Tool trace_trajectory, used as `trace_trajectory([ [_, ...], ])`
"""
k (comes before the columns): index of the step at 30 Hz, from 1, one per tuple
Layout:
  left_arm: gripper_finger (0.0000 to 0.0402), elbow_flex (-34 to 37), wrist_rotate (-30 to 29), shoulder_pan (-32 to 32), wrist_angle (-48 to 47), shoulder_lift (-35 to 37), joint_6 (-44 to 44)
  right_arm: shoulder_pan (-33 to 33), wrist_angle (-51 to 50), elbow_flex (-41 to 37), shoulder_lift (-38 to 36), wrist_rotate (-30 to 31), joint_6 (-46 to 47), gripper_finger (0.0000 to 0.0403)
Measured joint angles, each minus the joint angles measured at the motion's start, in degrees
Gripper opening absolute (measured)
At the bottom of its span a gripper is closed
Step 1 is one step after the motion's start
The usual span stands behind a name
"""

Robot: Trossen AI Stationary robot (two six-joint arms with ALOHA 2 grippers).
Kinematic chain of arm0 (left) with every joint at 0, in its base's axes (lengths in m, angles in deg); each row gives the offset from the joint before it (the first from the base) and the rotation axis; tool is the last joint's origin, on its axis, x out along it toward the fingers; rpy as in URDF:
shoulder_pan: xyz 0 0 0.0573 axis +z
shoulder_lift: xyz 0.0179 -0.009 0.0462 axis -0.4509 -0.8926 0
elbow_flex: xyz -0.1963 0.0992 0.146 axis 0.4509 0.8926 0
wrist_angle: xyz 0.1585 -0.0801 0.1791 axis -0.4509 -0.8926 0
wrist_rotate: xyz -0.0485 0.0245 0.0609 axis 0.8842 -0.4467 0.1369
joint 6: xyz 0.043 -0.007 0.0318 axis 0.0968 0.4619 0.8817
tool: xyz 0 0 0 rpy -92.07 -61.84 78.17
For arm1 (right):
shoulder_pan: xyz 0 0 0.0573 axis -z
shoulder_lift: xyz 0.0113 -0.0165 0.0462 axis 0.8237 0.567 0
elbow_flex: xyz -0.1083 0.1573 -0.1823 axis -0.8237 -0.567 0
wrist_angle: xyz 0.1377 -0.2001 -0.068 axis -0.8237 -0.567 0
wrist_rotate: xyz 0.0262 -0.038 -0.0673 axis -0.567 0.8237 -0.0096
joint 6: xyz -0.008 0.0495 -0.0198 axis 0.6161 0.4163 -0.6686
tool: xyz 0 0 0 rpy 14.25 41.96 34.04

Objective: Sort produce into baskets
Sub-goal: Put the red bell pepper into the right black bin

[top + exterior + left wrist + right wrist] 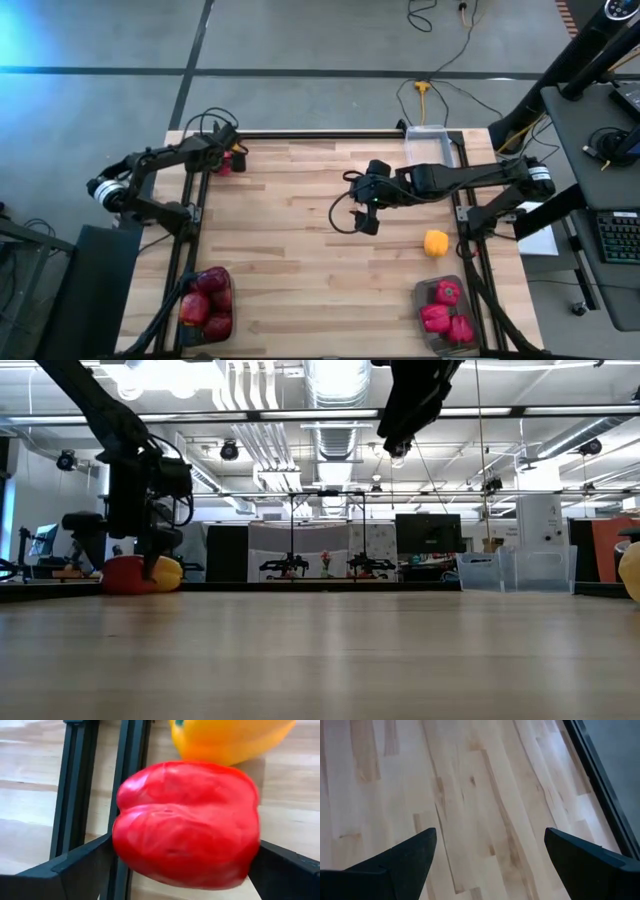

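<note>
A red lumpy pepper (185,820) sits at the table's far left corner, with a yellow-orange one (230,737) right behind it. In the low view the red pepper (122,575) rests on the table with the yellow one (168,572) beside it. My left gripper (228,158) is open around the red pepper. My right gripper (362,212) is open and empty above the middle of the table, over bare wood in its wrist view (490,845). A second yellow-orange fruit (436,243) lies to its right. My left gripper has the red pepper between its two fingers, one on each side of its lumpy body (116,845). The fingers (150,555) come from above, slanting down. The pepper's underside rests on the table.
A dark bin (207,300) of dark red apples stands at the near left. A dark bin (445,312) of red peppers stands at the near right. A clear bin (430,140) stands at the far right. Black frame rails (75,795) run beside the pepper.
</note>
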State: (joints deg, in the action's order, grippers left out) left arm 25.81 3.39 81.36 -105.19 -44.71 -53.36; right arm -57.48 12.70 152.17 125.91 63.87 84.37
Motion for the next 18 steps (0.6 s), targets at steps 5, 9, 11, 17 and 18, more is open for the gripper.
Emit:
trace_trajectory([
  [5, 0.0396, 0.0, 1.6, 0.0, 0.2, -3.4, 0.3, 0.0, 0.7, 0.0, 0.0, 0.0, 0.0, 0.0364],
  [9, 0.0378, 0.0, 0.2, -0.2, 0.6, -5.3, 0.3, 0.0, 1.4, 0.0, 0.0, 0.0, -0.7, 0.0364],
  [11, 0.0358, 0.2, -0.7, -0.5, 0.9, -5.5, 0.3, -0.1, 1.4, 0.0, 0.0, 0.1, -1.1, 0.0364],
  [17, 0.0298, 1.5, -0.9, -0.6, 2.9, -3.7, 0.7, -0.1, 1.4, 0.0, 0.0, 0.2, -1.8, 0.0364],
  [18, 0.0292, 1.7, -0.7, -0.7, 2.8, -3.4, 1.4, -0.1, 1.4, 0.0, 0.0, 0.2, -1.8, 0.0364],
])
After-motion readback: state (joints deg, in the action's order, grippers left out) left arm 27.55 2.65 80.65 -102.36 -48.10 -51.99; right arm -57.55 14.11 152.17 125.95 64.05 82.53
